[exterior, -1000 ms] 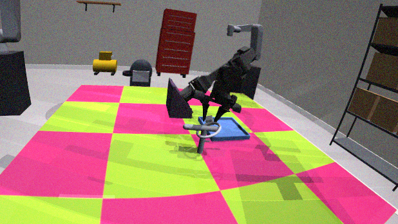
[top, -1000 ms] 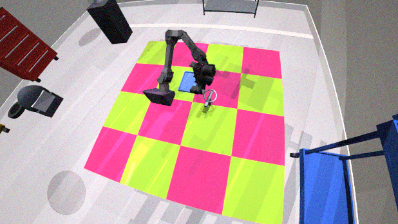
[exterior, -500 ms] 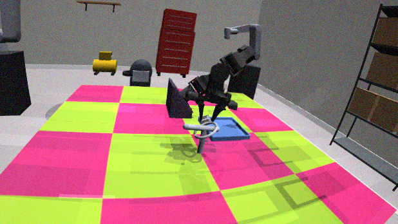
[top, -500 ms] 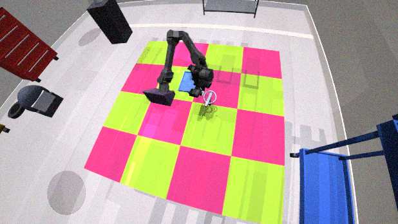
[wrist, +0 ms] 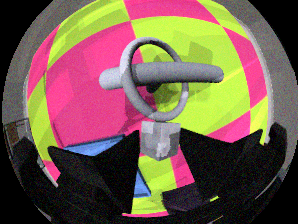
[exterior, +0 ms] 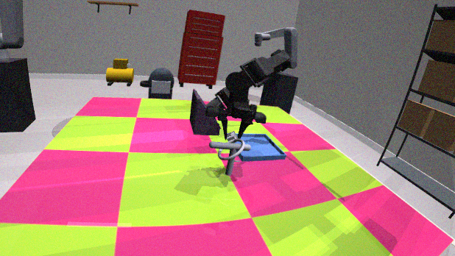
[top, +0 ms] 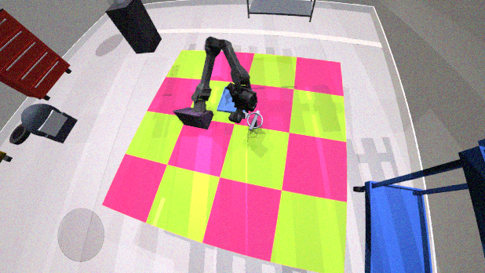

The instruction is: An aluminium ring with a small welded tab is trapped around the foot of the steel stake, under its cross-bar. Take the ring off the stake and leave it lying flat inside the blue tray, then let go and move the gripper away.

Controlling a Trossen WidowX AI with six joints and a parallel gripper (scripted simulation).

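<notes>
The gripper [top: 245, 114] [exterior: 232, 137] [wrist: 160, 139] is shut on the square tab [exterior: 231, 136] [wrist: 159, 141] of the aluminium ring. The ring [top: 262, 120] [exterior: 221, 157] [wrist: 150, 40] is tilted, up at the height of the cross-bar. In the wrist view the bar passes through the ring, over its right side and under its left side. The steel stake [top: 252, 125] [exterior: 230, 168] [wrist: 202, 74] stands upright; its foot is hidden in the wrist view. The blue tray [top: 224, 106] [exterior: 262, 158] [wrist: 92, 147] lies behind the stake in the exterior view.
A dark purple wedge-shaped block [top: 195, 118] [exterior: 202, 119] [wrist: 181, 199] stands beside the arm's base, left of the tray in the top and exterior views. A blue cart [top: 396, 223], a red cabinet [top: 29, 55] [exterior: 202, 49] and a shelf rack [exterior: 412, 81] stand off the checkered mat [top: 251, 220] [exterior: 177, 198].
</notes>
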